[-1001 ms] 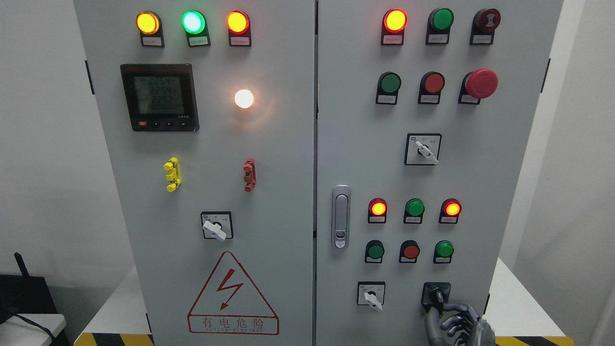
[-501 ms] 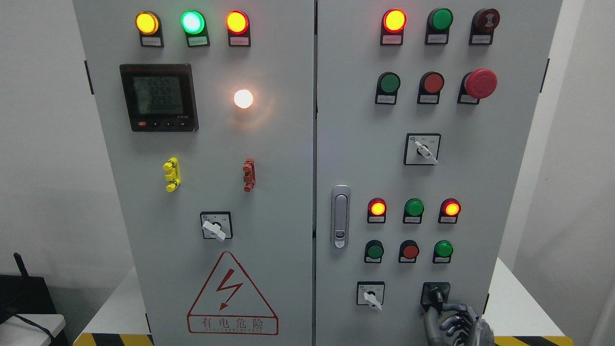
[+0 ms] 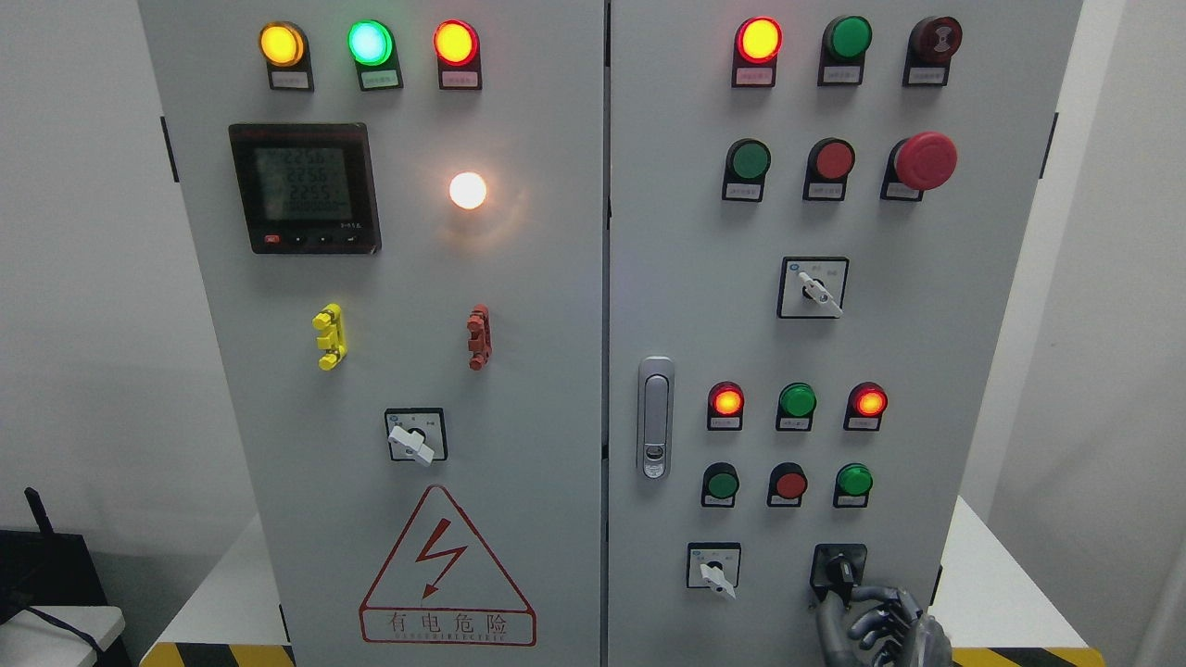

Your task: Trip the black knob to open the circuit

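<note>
Black knob (image 3: pixel 841 568): I see it at the lower right of the cabinet's right door (image 3: pixel 686 306), just right of the white selector switch (image 3: pixel 714 570) and below the lowest row of push buttons; its handle points up, leaning slightly left.
Right hand (image 3: pixel 876 625): comes in from the bottom right corner; its dark fingers (image 3: pixel 866 611) are curled just below the knob, the top one touching or nearly touching the knob's lower edge; I can't tell whether they actually grip it.
Left hand: not in view.
Change: almost none over the last second; hand and knob handle look the same; the whole picture drifts a touch to the left; the meter (image 3: pixel 304 188) digits flicker.
Meaning: I judge the knob not yet tripped; the lit lamps are unchanged, so the circuit looks live; the turn is yet to come.
</note>
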